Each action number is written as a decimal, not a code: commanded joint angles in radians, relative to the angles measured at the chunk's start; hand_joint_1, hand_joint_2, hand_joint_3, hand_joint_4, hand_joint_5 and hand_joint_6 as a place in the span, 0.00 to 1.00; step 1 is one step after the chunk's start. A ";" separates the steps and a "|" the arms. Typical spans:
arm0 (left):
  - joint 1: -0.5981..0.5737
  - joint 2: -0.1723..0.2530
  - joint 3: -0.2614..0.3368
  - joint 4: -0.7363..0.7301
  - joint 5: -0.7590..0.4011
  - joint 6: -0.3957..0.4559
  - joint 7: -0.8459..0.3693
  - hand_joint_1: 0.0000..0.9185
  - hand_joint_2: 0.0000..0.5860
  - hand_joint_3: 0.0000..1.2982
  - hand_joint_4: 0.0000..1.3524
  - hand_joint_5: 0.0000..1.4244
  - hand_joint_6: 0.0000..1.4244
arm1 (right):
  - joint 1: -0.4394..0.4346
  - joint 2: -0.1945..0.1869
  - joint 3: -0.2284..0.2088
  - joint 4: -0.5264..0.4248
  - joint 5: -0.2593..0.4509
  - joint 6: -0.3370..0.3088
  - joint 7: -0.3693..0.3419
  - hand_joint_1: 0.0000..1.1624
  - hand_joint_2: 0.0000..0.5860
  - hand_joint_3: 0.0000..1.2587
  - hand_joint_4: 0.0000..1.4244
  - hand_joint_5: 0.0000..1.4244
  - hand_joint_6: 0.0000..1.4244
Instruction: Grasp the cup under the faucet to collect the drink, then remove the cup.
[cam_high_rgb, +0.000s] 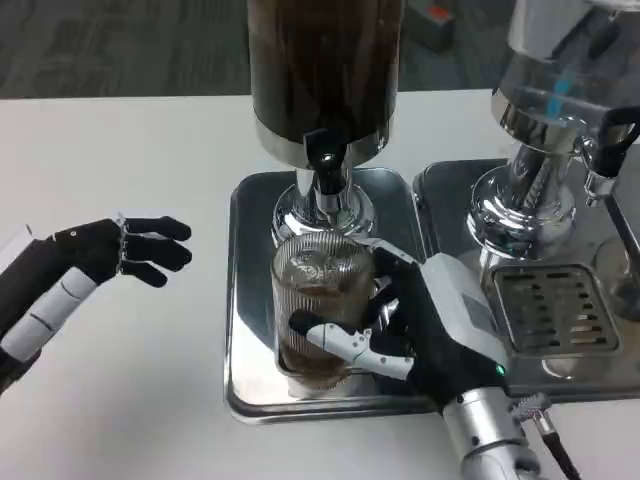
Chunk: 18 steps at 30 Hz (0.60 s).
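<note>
A ribbed clear cup (320, 300) with brown drink at its bottom stands on the steel tray (250, 300), just in front of the black faucet (325, 160) of the dark drink dispenser (325, 70). My right hand (420, 325) grips the cup from its right side, the thumb across its front and fingers behind it. My left hand (100, 255) hovers over the white table to the left of the tray, fingers apart and holding nothing.
A second, clear dispenser (560, 110) stands on its own tray with a drain grate (545, 305) at the right, close beside my right wrist. A black lever (605, 150) sticks out from it. White table (110, 160) stretches to the left.
</note>
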<state>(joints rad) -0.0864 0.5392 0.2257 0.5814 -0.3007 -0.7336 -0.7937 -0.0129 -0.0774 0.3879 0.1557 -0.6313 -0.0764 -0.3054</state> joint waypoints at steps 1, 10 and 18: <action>0.013 0.007 0.003 -0.008 0.015 0.002 0.009 0.00 0.24 0.32 0.32 0.29 0.35 | 0.017 0.014 0.006 0.012 -0.007 -0.048 -0.072 0.35 0.28 0.32 0.40 0.55 0.72; 0.005 0.005 -0.001 -0.001 0.017 0.003 0.006 0.00 0.24 0.31 0.32 0.29 0.35 | 0.041 0.008 -0.002 0.004 -0.002 -0.095 -0.139 0.35 0.28 0.35 0.42 0.57 0.77; -0.007 0.000 -0.011 0.007 0.019 0.005 0.001 0.00 0.24 0.31 0.32 0.29 0.35 | 0.074 0.008 -0.018 -0.032 -0.008 -0.118 -0.176 0.35 0.27 0.37 0.43 0.59 0.80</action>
<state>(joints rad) -0.0870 0.5391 0.2207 0.5815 -0.2974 -0.7335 -0.7935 0.0609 -0.0780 0.3802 0.1589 -0.6428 -0.1569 -0.4471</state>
